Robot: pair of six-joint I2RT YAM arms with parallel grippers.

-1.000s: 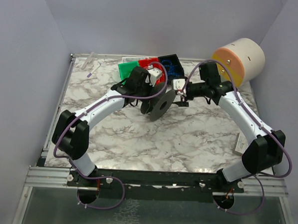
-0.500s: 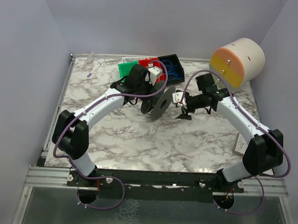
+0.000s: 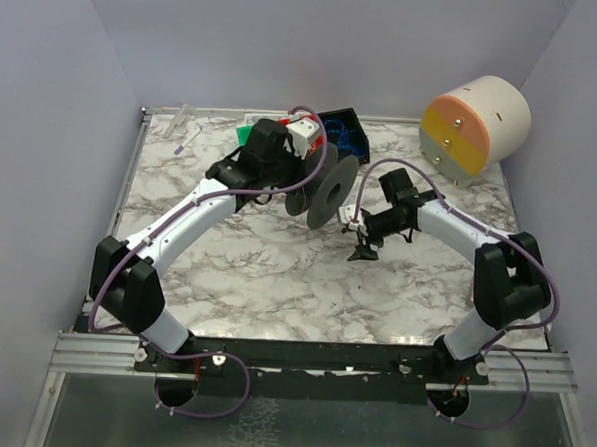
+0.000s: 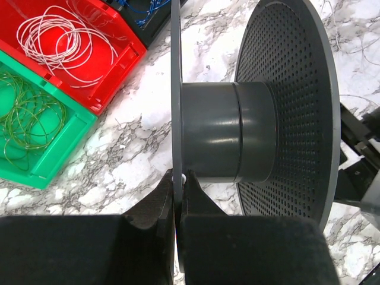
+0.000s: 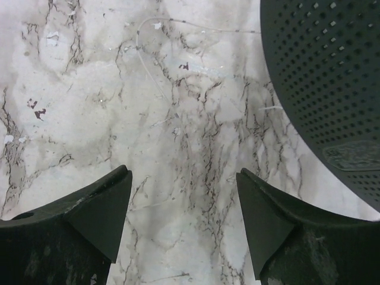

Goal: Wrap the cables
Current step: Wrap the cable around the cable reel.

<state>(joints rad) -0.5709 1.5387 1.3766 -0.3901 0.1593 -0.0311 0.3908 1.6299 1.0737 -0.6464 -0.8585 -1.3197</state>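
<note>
A dark grey spool with two perforated flanges is held on its side. My left gripper is shut on the thin edge of its left flange; it also shows in the top view, with the spool just above the table. A whitish cable coil lies in a red tray, a green coil in a green tray, and a blue cable in a dark bin. My right gripper is open and empty, pointing down at the table. A thin whitish strand lies on the marble below the spool's flange.
A large cream and orange cylinder stands at the back right. The dark bin and green tray sit at the back behind the left wrist. Small pale items lie at the back left. Grey walls close in the table.
My left gripper has lifted the spool a little. My right gripper has moved away from the spool toward the near side and now points down at the table.
</note>
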